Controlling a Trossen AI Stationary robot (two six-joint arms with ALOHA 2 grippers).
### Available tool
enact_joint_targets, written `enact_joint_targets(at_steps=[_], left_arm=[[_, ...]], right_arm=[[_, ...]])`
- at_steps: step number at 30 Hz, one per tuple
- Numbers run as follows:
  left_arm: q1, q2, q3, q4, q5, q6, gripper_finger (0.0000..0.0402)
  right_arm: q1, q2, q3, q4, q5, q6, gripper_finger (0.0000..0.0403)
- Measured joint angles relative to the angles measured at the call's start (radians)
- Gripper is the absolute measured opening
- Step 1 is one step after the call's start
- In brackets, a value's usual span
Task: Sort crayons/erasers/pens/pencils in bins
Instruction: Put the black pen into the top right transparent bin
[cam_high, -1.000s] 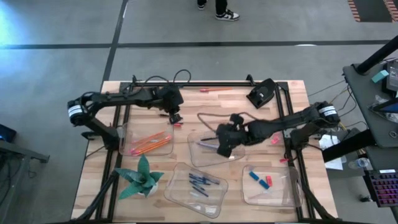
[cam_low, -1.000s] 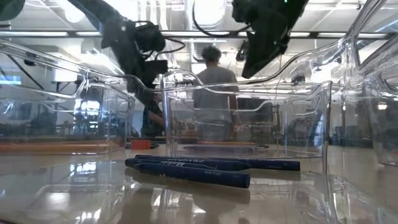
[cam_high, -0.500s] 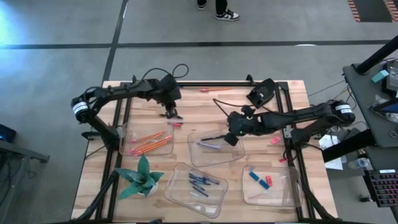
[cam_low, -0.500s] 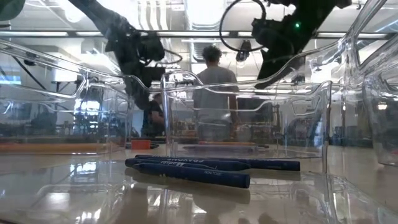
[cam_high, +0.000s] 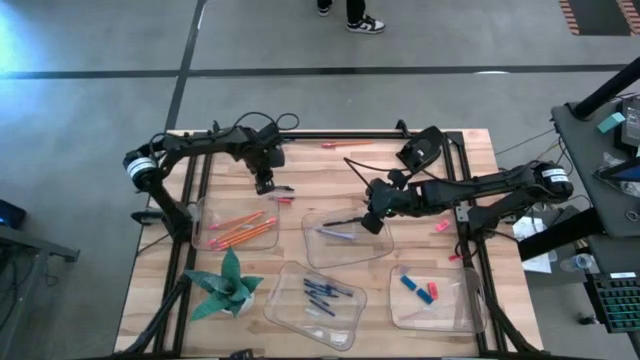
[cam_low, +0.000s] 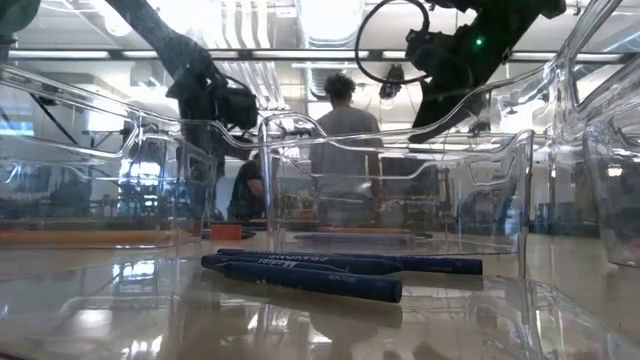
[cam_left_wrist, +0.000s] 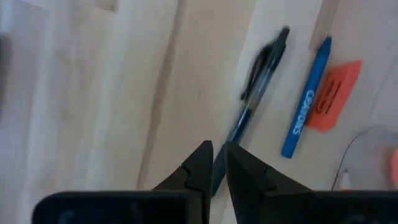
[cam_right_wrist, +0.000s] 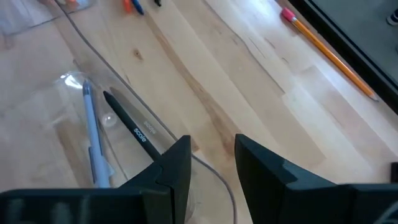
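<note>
"CRAYONS" on blue crayon (cam_left_wrist: 306, 99); "scale" on black pen (cam_right_wrist: 138, 130)

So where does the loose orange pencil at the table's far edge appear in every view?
High view: the pencil lies along the far edge, near the middle.
Low view: I cannot make it out.
Left wrist view: not in it.
Right wrist view: it lies slanted on the wood, pink end toward the middle.
Shared landmark: the clear pen bin.
</note>
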Motion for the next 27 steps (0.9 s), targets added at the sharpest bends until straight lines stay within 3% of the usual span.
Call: enact_joint_targets(at_steps=[15,27], left_arm=[[-0.003,0.120,-0.014,0.022,-0.020,0.002,0.0012],[-0.006,0.060,0.003,0.039,-0.028,0.001,0.0012]], right_arm=[[0.000,0.001,0.000,-0.001,-0.001,-0.003,0.0116],[0.000,0.002,-0.002,-0.001,0.000,-0.004,0.0116]])
